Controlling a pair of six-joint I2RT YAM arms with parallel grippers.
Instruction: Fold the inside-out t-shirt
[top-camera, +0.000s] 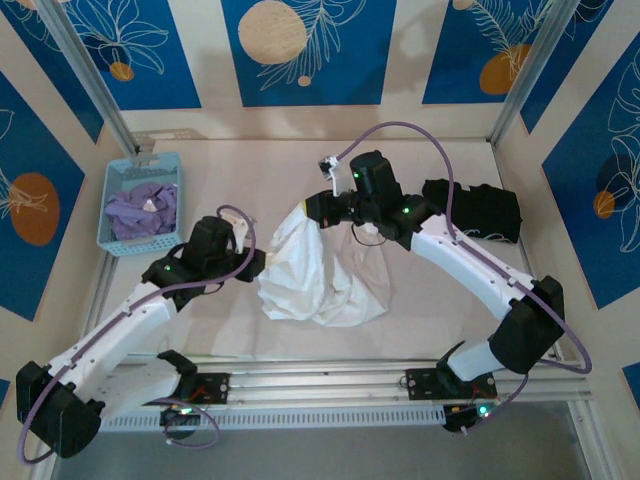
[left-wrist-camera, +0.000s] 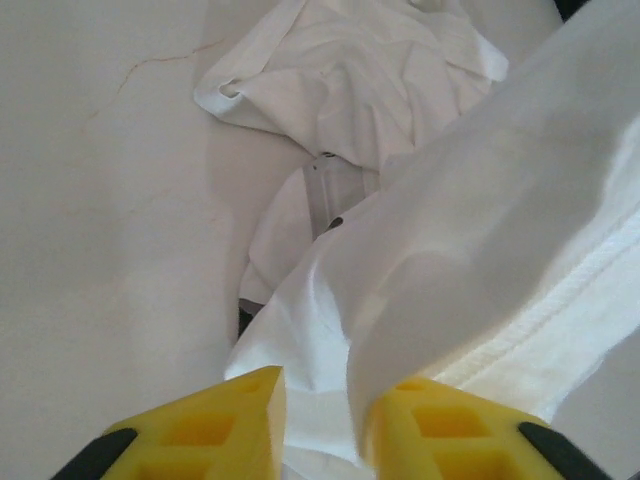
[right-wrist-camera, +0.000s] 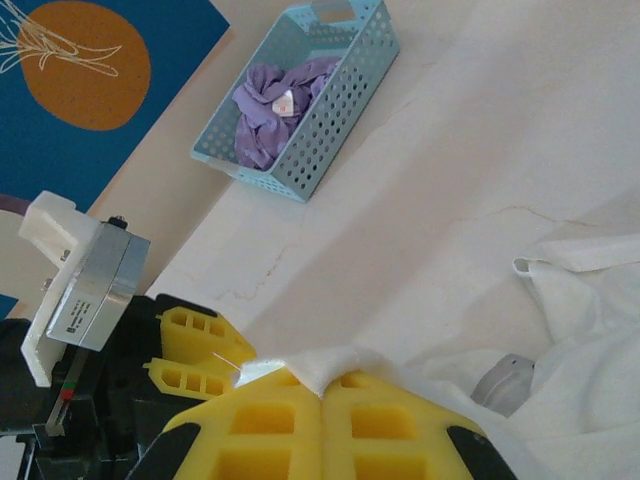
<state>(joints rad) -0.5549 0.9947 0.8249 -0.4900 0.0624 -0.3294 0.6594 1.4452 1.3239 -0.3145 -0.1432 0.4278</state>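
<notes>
Right of the blue basket (top-camera: 108, 205), the inside-out t-shirt (top-camera: 320, 270) lies bunched, long axis running far-to-near, right gripper (right-wrist-camera: 322, 385) pinched tight on its far edge, left gripper (left-wrist-camera: 325, 385) slightly apart around cloth on the basket-side edge.

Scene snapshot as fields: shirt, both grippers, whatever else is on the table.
t-shirt: white, crumpled between the arms, not yet folded
right gripper: shut on a t-shirt edge, holding it up
left gripper: jaws apart, t-shirt cloth between the fingers
blue basket: far left, holds lavender garment
black garment: far right, by the right arm
</notes>
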